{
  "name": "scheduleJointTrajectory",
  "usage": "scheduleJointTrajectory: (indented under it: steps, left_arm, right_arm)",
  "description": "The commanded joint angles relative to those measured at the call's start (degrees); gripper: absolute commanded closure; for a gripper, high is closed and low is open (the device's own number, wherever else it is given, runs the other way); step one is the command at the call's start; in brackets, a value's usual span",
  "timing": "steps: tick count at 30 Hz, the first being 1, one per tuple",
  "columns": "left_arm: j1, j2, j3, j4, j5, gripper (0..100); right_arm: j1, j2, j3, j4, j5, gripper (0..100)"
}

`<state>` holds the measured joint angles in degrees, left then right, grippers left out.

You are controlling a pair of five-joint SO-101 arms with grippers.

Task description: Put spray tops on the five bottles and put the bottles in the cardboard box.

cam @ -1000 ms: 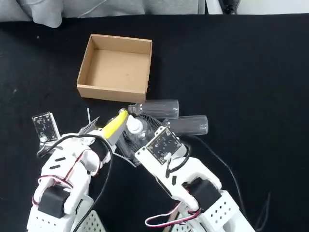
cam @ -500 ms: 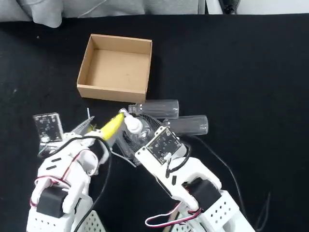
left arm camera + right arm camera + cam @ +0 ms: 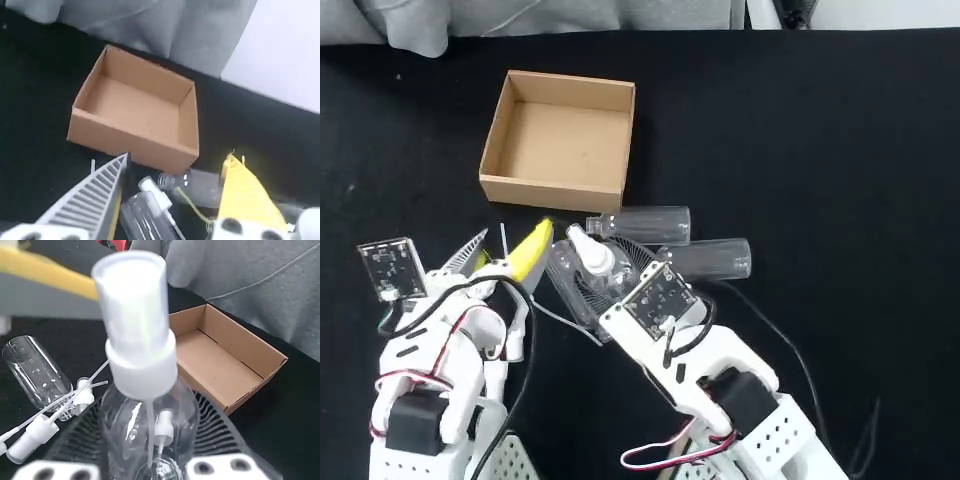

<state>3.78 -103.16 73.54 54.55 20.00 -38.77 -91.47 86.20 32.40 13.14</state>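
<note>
From above, your left gripper [image 3: 512, 238] sits just off the box's [image 3: 498, 150] arm-facing side, jaws spread wide with nothing between them. Your right gripper [image 3: 592, 275], near that same side, is clamped on a bottle [image 3: 603, 285] wearing a top [image 3: 592, 255]. Two uncapped bottles [image 3: 645, 224] lie just beside it.

In the left wrist view, the box [image 3: 132, 147] lies beyond your empty jaws.

In the right wrist view, the gripped bottle [image 3: 145, 415] stands before the box [image 3: 235, 345], and loose tops [image 3: 42, 427] lie near an uncapped bottle.

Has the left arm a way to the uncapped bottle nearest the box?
Probably: the left gripper is open and the uncapped bottle lies near, though the right gripper holds a capped bottle alongside.
</note>
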Motion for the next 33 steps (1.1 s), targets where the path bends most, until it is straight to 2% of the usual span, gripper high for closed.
scheduleJointTrajectory:
  steps: [1, 7, 20, 26, 33]
  left_arm:
    - [-0.7, 9.4, -8.3, 0.0, -0.9, 72]
    - [-0.8, 24.2, -16.5, 0.2, -0.9, 72]
    - [-1.0, 43.1, -25.4, 0.2, -1.0, 72]
    - [-5.5, 52.3, -29.5, 0.0, -1.0, 72]
    - [-6.5, 63.8, -33.8, 0.0, -1.0, 72]
  right_arm:
    - [1.8, -1.0, -0.7, -1.4, 0.0, 94.9]
    - [1.8, -1.0, -0.7, -1.4, 0.0, 94.9]
    - [1.8, -1.0, -0.7, -1.4, 0.0, 94.9]
    - [1.8, -1.0, -0.7, -1.4, 0.0, 94.9]
    - [1.8, -1.0, -0.7, -1.4, 0.0, 94.9]
